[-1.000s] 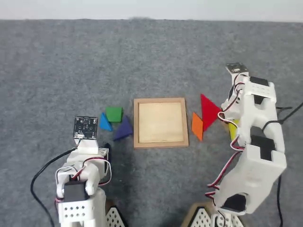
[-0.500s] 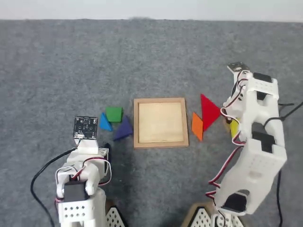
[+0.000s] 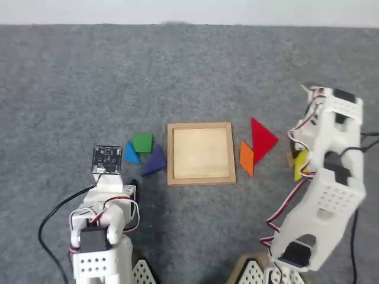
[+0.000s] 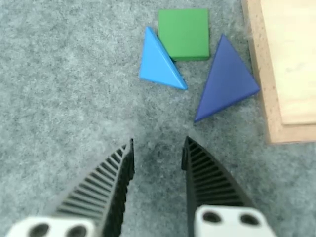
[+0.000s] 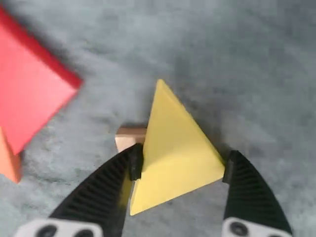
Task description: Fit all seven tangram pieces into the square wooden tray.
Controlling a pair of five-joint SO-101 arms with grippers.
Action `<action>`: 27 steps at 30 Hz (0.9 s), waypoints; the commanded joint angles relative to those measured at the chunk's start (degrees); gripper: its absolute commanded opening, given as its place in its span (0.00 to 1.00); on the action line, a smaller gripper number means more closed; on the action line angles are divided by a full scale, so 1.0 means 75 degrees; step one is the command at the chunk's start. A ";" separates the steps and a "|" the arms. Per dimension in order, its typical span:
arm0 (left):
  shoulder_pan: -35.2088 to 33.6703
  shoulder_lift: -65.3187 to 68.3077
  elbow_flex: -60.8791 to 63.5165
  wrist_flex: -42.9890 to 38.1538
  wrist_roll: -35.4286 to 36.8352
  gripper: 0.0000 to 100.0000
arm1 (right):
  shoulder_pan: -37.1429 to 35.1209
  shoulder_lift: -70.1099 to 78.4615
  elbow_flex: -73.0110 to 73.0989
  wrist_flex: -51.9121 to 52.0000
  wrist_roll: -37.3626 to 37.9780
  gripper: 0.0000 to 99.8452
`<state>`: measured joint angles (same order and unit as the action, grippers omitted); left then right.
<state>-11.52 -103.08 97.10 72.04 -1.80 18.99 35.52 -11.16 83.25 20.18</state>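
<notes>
High view: square wooden tray [image 3: 200,126] sits mid-carpet [image 3: 189,71], and the pieces all lie outside it. On one side, just off the rim, are the green square [image 3: 142,142], the light blue triangle [image 3: 131,153] against the square's corner, and the dark blue triangle [image 3: 154,161] nearest the tray. On the other side, the orange piece [image 3: 247,157] touches the red triangle [image 3: 262,139]; both are near the rim, not on it. Farther out, the yellow triangle [image 3: 301,165] is tucked under the right arm [image 3: 324,183], with a small tan piece [image 3: 291,158] right beside it. The left arm [image 3: 100,236] sits low, near the blue pieces. Left wrist view: left gripper [image 4: 157,148] is released, jaws apart over bare carpet, gripping nothing. The dark blue triangle [image 4: 227,81] is just ahead of the tips, not touching them. The light blue triangle [image 4: 158,64] and green square [image 4: 183,33] are beyond it, edge to edge. The dark blue triangle's corner is at the tray rim [image 4: 269,79]; cannot tell if it touches. Right wrist view: right gripper [image 5: 182,163] is clenched on the yellow triangle [image 5: 173,148], one finger on each side, with the flat face toward the camera. The small tan piece [image 5: 129,136] pokes out from behind the yellow one, by one finger. The red triangle [image 5: 27,94] and the orange piece's tip [image 5: 9,165] are off to the side, apart from the yellow. Cannot tell if the yellow triangle is lifted or resting on the carpet.
</notes>
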 commanded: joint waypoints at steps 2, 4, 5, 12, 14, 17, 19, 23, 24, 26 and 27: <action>0.0047 -0.0082 -0.0088 0.0000 -0.0070 0.15 | 0.0908 -0.0135 0.0105 -0.0651 -0.0715 0.23; 0.0047 -0.0082 -0.0088 0.0000 -0.0070 0.15 | 0.1084 -0.0404 0.0105 -0.0662 -0.0762 0.23; 0.0047 -0.0082 -0.0088 0.0000 -0.0070 0.15 | 0.1155 -0.0533 0.0105 -0.0651 -0.0785 0.23; 0.0047 -0.0082 -0.0088 0.0000 -0.0070 0.15 | 0.1530 -0.1577 0.1114 -0.0850 -0.0762 0.27; 0.0047 -0.0082 -0.0088 0.0000 -0.0070 0.15 | 0.1588 -0.1999 0.1536 -0.1119 -0.0774 0.28; 0.0047 -0.0082 -0.0088 0.0000 -0.0070 0.15 | 0.1670 -0.2620 0.2450 -0.1553 -0.0774 0.29; 0.0047 -0.0082 -0.0088 0.0000 -0.0070 0.15 | 0.1694 -0.2831 0.3048 -0.1893 -0.0762 0.28; 0.0047 -0.0082 -0.0088 0.0000 -0.0070 0.15 | 0.1729 -0.2749 0.3704 -0.2397 -0.0738 0.28; 0.0047 -0.0082 -0.0088 0.0000 -0.0070 0.15 | 0.1788 -0.2655 0.3716 -0.2397 -0.0738 0.28; 0.0047 -0.0082 -0.0088 0.0000 -0.0070 0.15 | 0.1870 -0.2409 0.3704 -0.2397 -0.0738 0.28; 0.0047 -0.0082 -0.0088 0.0000 -0.0070 0.15 | 0.1881 -0.2280 0.3704 -0.2385 -0.0738 0.28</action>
<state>-11.52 -103.08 97.10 72.04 -1.80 31.56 17.85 16.26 66.11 14.99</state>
